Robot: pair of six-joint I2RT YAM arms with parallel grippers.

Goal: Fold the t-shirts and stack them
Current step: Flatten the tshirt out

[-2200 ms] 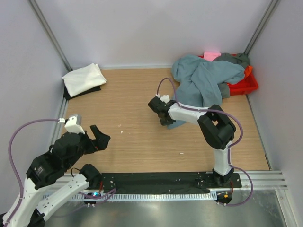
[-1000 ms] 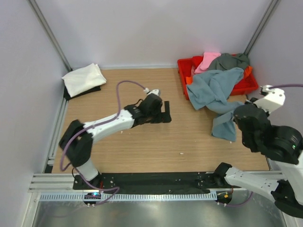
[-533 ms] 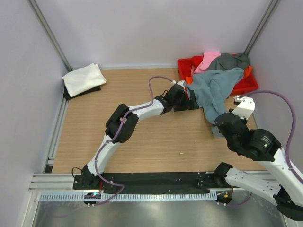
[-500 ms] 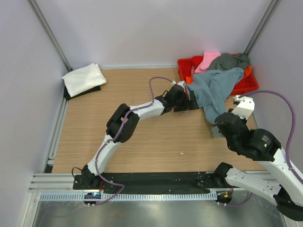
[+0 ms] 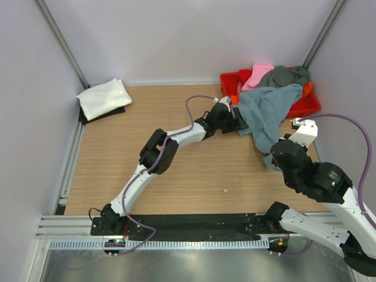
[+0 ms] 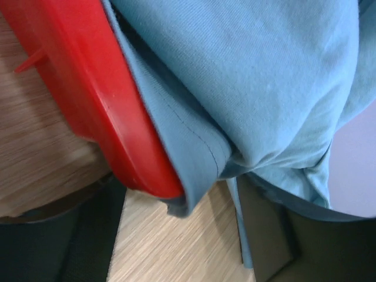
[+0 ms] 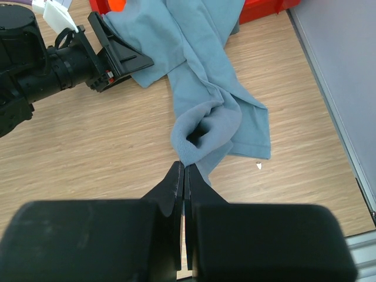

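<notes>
A large blue-grey t-shirt (image 5: 264, 108) hangs out of the red crate (image 5: 229, 82) onto the table. My right gripper (image 7: 184, 169) is shut on a bunched fold at the shirt's lower end (image 7: 205, 132), well above the wood. My left gripper (image 5: 239, 125) is stretched across to the crate's front corner (image 6: 76, 88). Its jaws stand open around the shirt's hem (image 6: 200, 158), which drapes over the crate rim. Pink (image 5: 261, 73), dark grey (image 5: 288, 75) and orange (image 5: 307, 89) shirts lie in the crate. A folded white shirt (image 5: 104, 97) lies at the back left.
A dark folded cloth (image 5: 87, 117) peeks out under the white shirt. Grey walls close in the back and both sides. The right wall (image 7: 341, 70) stands close to my right gripper. A small white scrap (image 5: 225, 190) lies on the wood.
My left arm swung from the front left across to the crate and has now edged further onto the shirt's hem. My right arm has risen and moved to the right, still holding the shirt's lower end.
</notes>
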